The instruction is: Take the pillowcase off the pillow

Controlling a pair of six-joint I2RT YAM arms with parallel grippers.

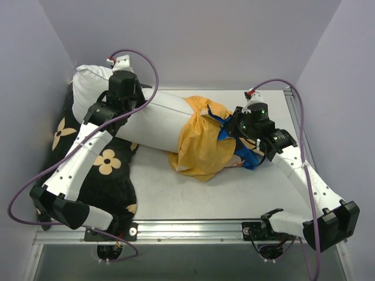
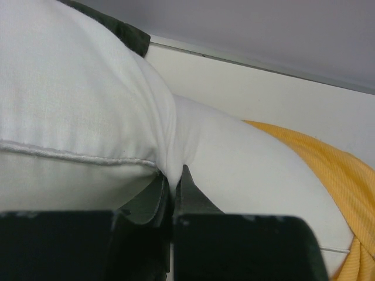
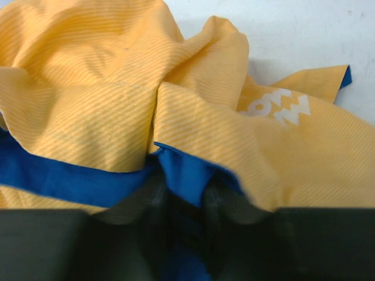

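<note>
The white pillow (image 1: 155, 120) lies across the back of the table, most of it bare. The orange-yellow and blue pillowcase (image 1: 202, 143) is bunched over its right end. My left gripper (image 1: 130, 96) is shut on a pinch of the pillow (image 2: 88, 111) near its left end, seen up close between the jaws of my left gripper (image 2: 174, 178). My right gripper (image 1: 234, 130) is shut on the pillowcase's blue edge (image 3: 184, 175), with orange fabric and white lettering (image 3: 280, 107) beyond my right gripper (image 3: 186, 196).
A black cushion with tan flower motifs (image 1: 105, 167) lies at the left under my left arm. Grey walls close in the back and sides. A metal rail (image 1: 193, 225) runs along the near edge. Purple cables loop from both wrists.
</note>
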